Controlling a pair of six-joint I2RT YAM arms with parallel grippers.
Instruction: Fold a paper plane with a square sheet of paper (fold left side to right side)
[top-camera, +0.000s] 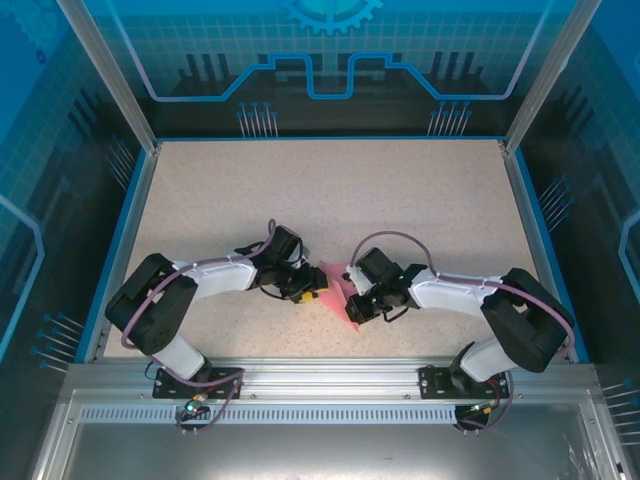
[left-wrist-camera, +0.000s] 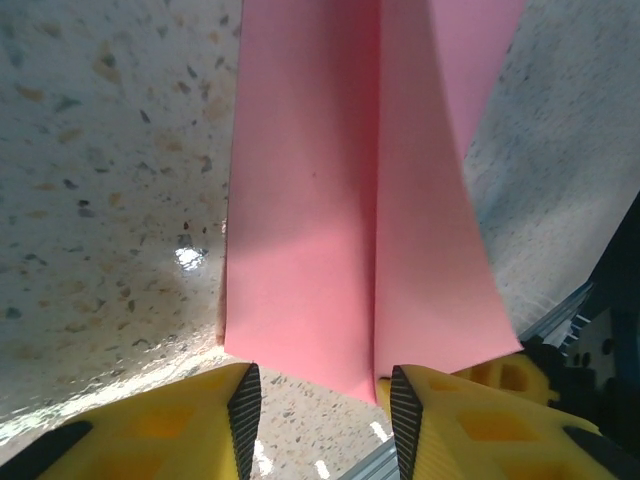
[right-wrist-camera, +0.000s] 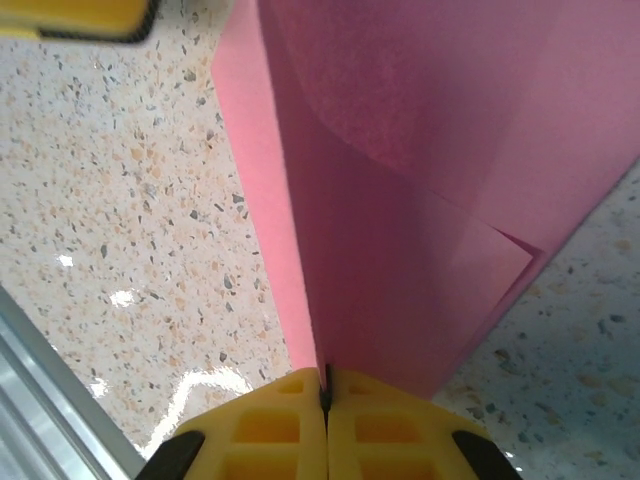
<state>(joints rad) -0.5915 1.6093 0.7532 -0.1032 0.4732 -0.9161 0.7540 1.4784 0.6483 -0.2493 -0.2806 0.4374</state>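
The thin pink-red sheet of paper (top-camera: 334, 286), partly folded with a centre crease running down its length, sits near the middle of the speckled beige desk (top-camera: 400, 200), towards its near edge, in the narrow gap between the two arms' heads. In the right wrist view the sheet of paper (right-wrist-camera: 420, 200) runs straight into the seam of the right gripper (right-wrist-camera: 326, 398), whose yellow fingers are pressed together on one edge, so that gripper (top-camera: 356, 304) is pinching the sheet and has part of it lifted and bowed. From the left wrist view the sheet (left-wrist-camera: 330, 200) stretches directly away from the left gripper (left-wrist-camera: 325, 420), its crease and long axis lined up with the gap between the fingers; the jaws stand partly apart with desk (left-wrist-camera: 100, 200) showing between them, and the sheet's near corner just reaches that gap without being clamped. In the overhead view the left gripper (top-camera: 300, 292) sits just left of the sheet and the right over part of it. Any further left-to-right fold looks to depend on the free left side being carried across towards the right gripper's hold.
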